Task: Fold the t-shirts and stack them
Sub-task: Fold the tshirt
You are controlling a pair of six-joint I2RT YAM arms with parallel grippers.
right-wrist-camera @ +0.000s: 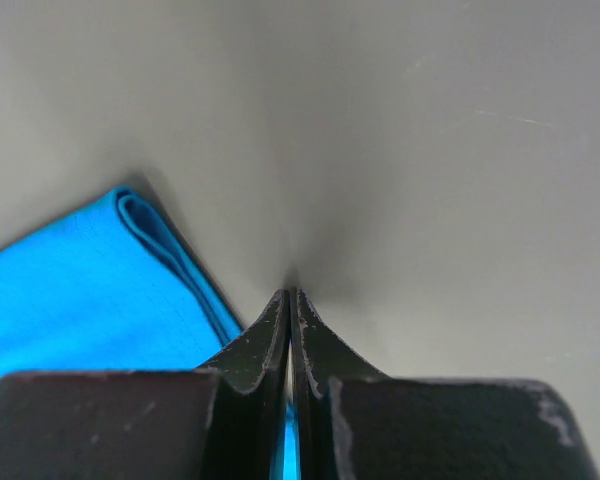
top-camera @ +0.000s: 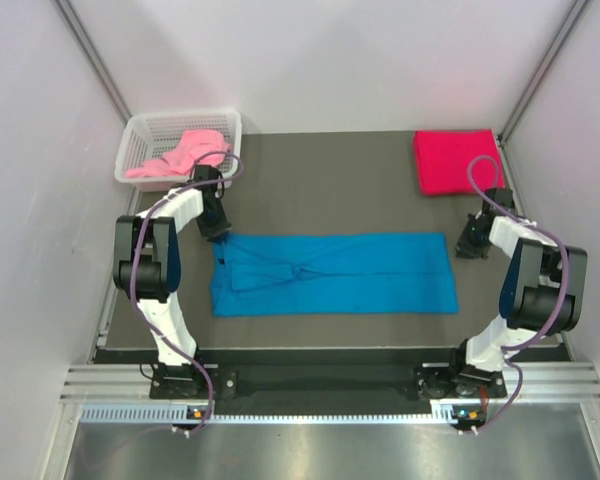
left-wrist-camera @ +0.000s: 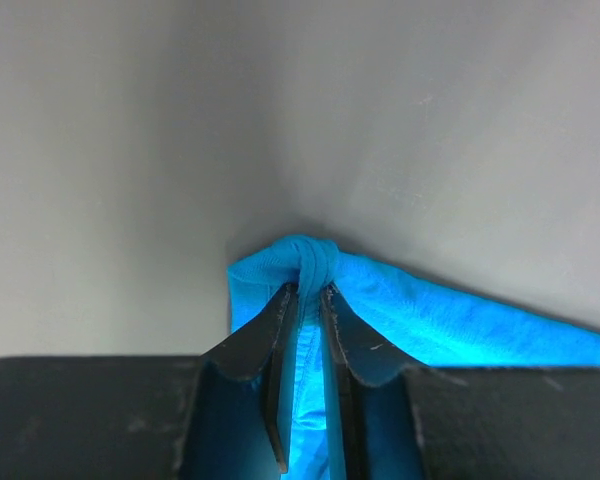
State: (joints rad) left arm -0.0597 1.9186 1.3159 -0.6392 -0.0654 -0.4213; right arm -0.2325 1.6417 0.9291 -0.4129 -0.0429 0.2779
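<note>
The bright blue t-shirt (top-camera: 330, 273) lies folded into a long strip across the middle of the table. My left gripper (top-camera: 217, 230) is at its far left corner, and its jaws (left-wrist-camera: 308, 290) are shut on a pinched bunch of the blue t-shirt (left-wrist-camera: 315, 262). My right gripper (top-camera: 470, 245) is just right of the shirt's far right corner. Its jaws (right-wrist-camera: 290, 296) are shut with the tips on bare table, and the blue t-shirt (right-wrist-camera: 80, 310) lies to their left. The crimson red t-shirt (top-camera: 455, 160) lies folded at the back right. The light pink t-shirt (top-camera: 185, 152) is crumpled in the basket.
A white mesh basket (top-camera: 145, 130) stands at the back left corner of the dark table (top-camera: 320, 180). Grey walls close in the left, back and right sides. Both arms' bases are at the near edge.
</note>
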